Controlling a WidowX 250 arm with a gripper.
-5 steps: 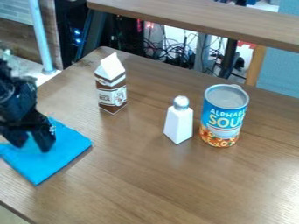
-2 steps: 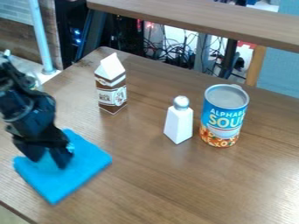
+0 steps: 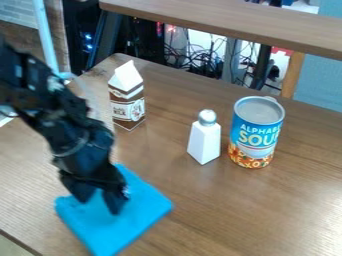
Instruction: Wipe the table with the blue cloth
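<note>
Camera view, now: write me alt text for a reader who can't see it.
A black robot gripper, fingers apart, is down at a blue cloth on a wooden table. Beyond it stand a brown-and-white carton, a white shaker with a silvery top and, beside that, a blue-and-orange can.

1. The black arm [image 3: 43,102] slants in from the left edge, and its gripper [image 3: 99,204] points down onto the cloth [image 3: 141,212].
2. The gripper's two fingers stand apart, with blue cloth visible between them.
3. The cloth lies on the wooden table [image 3: 234,215], at the lower left of the view.
4. A brown-and-white carton [image 3: 127,107] stands beyond the cloth.
5. Right of it stands a white shaker [image 3: 204,142] with a silvery top.
6. A can [image 3: 256,135] stands upright just beside the shaker.
7. Behind the table are a second tabletop [image 3: 234,19] and tangled cables [image 3: 200,62].
</note>
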